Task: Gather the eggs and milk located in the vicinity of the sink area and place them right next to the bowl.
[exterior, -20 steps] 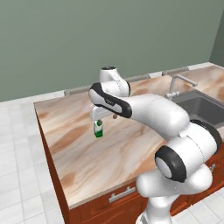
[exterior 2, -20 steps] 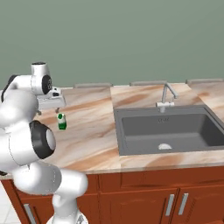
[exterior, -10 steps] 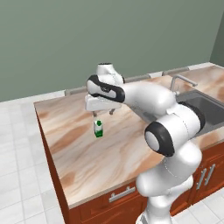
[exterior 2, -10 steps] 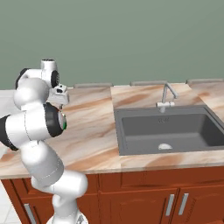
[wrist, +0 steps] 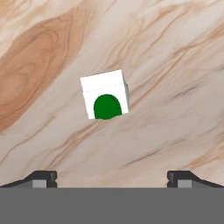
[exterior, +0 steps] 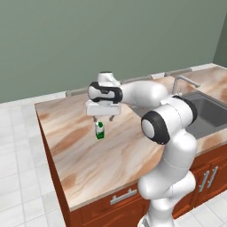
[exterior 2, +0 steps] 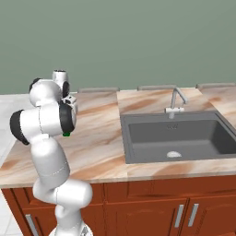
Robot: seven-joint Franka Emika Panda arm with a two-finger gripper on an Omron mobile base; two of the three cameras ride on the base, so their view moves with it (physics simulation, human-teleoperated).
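Observation:
The milk (exterior: 99, 131) is a small white carton with a green top, standing upright on the marble counter (exterior: 88, 159). My gripper (exterior: 102, 118) hangs higher, not yet straight above it, open, its fingertips clear of the carton. In the hand view the milk (wrist: 106, 99) sits centred between and beyond the two wide-apart fingertips (wrist: 40, 177) of my gripper (wrist: 112, 178). A sliver of the milk (exterior 2: 67, 134) peeks out behind my arm in the right base view. The sink (exterior 2: 177, 136) lies to the right. The eggs and the bowl are out of view.
A slim silver tap (exterior 2: 176, 99) stands behind the sink (exterior: 208, 113). The counter ends at a left edge (exterior: 42, 128) above white floor tiles (exterior: 17, 168). Wooden cabinet fronts with handles (exterior: 124, 196) run below the counter.
The arm's elbow has swung up and over toward the left while the hand is still not straight above the milk. The carton has not moved and the jaws stay open.

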